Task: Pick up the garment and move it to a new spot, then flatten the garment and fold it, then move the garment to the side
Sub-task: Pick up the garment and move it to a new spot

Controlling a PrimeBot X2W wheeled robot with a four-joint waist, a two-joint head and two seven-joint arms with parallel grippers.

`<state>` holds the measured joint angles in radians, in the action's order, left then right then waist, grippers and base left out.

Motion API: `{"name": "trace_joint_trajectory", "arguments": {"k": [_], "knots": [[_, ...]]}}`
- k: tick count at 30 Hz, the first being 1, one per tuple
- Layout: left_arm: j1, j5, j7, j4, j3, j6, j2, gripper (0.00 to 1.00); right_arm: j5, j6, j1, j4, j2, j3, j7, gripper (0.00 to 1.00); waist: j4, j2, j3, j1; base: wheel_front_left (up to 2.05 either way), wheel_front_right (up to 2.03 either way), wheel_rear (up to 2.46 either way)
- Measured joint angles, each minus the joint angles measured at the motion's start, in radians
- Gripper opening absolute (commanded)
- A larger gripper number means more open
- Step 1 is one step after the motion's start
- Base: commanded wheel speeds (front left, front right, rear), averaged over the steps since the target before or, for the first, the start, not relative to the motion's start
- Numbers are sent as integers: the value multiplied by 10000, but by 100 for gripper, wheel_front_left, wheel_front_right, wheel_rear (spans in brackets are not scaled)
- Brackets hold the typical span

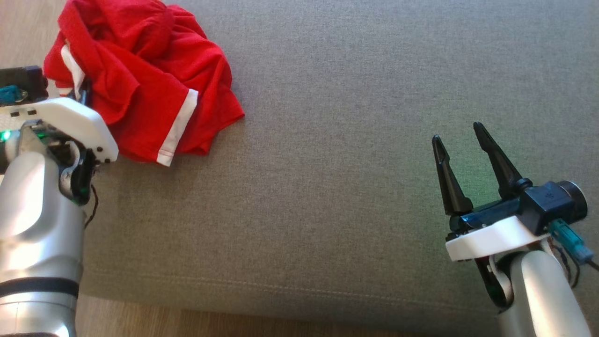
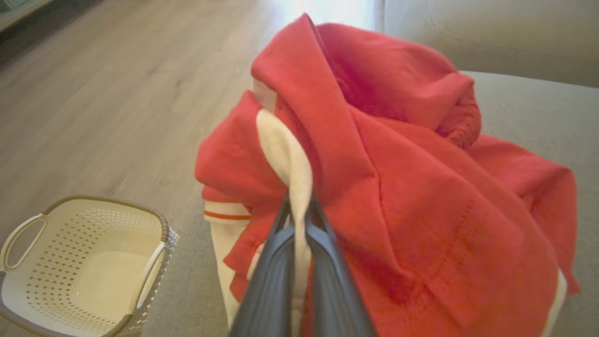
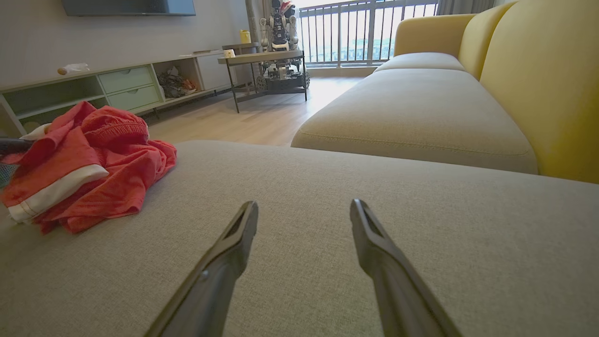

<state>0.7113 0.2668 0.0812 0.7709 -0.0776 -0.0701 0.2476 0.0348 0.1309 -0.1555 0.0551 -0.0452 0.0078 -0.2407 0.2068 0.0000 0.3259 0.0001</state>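
The garment (image 1: pixel 154 79), a soft red knit with white bands along its hems, is lying crumpled in a loose, rounded heap at the left edge of a grey cushion (image 1: pixel 351 196). The cushion's coarse woven cloth is showing a stitched seam along its near side. The left gripper (image 2: pixel 299 208) is pinching a fold of the garment's white trim between its two long dark fingers, the jaws closed tight on the cloth at the heap's left side. Red fabric is draping beside the fingers in thick creases, with a dotted line of stitching running across one flat panel. The right gripper (image 1: pixel 457 133) is hovering over bare cushion well apart from the garment, its tapered, pointed fingers standing spread with nothing between them. On the pale wood-grain floor (image 2: pixel 93 93) beside the cushion, a cream plastic basket (image 2: pixel 107 202) is sitting, its walls pierced with small holes, its corners rounded, a loop handle at each side. Beyond, a yellow sofa (image 3: pixel 538 70) with smooth padded cushions is standing.
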Motion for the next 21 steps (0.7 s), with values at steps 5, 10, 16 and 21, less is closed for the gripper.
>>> {"name": "trace_joint_trajectory", "arguments": {"k": [5,10,16,21], "knots": [[173,-71,-968,-29,-8,125,25,0,2,0,0,115,-2,21,0,100,33,0,-205,0,0,0,0],[285,-102,-2182,-518,79,253,88,0,23,0,1,278,-4,111,-2,100,56,0,-552,-1,0,0,0],[571,-102,-3135,-1906,316,500,171,0,347,0,5,533,-4,215,-71,100,-23,0,-1049,-1,0,0,0],[620,-96,-3308,-3839,497,627,73,0,606,0,11,723,-4,234,-102,100,-200,0,-1473,-2,0,0,0]]}}
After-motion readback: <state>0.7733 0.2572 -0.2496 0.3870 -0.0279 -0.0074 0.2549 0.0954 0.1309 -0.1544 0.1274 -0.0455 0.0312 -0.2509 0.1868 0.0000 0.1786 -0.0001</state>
